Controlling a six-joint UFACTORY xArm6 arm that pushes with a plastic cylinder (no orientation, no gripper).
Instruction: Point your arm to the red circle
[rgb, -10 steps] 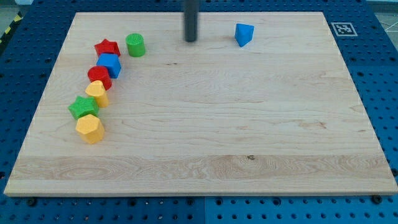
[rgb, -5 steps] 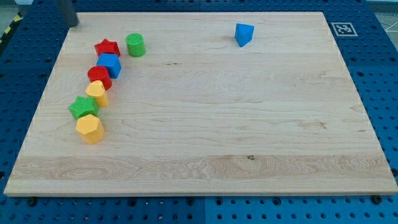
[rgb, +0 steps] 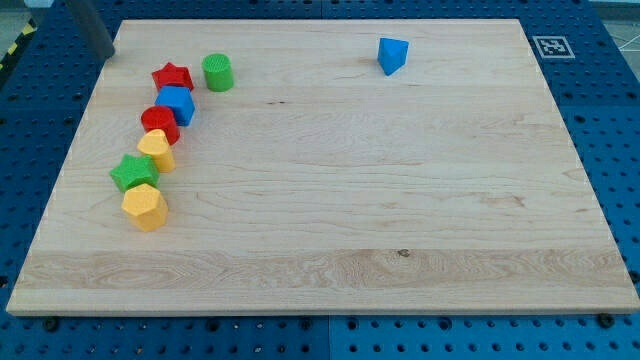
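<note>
The red circle (rgb: 158, 123) sits at the board's left, in a curved row of touching blocks, between a blue block (rgb: 177, 104) above it and a yellow block (rgb: 156, 149) below it. A red star (rgb: 172, 77) is at the top of the row, with a green cylinder (rgb: 217, 72) to its right. A green star (rgb: 133, 173) and a yellow hexagon (rgb: 144, 206) end the row. My tip (rgb: 103, 52) is at the view's top left, just off the board's left edge, above and left of the red star.
A blue triangular block (rgb: 392, 55) stands alone near the board's top edge, right of centre. A black-and-white marker (rgb: 550, 46) is just right of the board's top right corner. Blue perforated table surrounds the wooden board (rgb: 340, 200).
My rod swept from the top centre of the board to the top left corner, then shifted slightly down and left. No block has moved.
</note>
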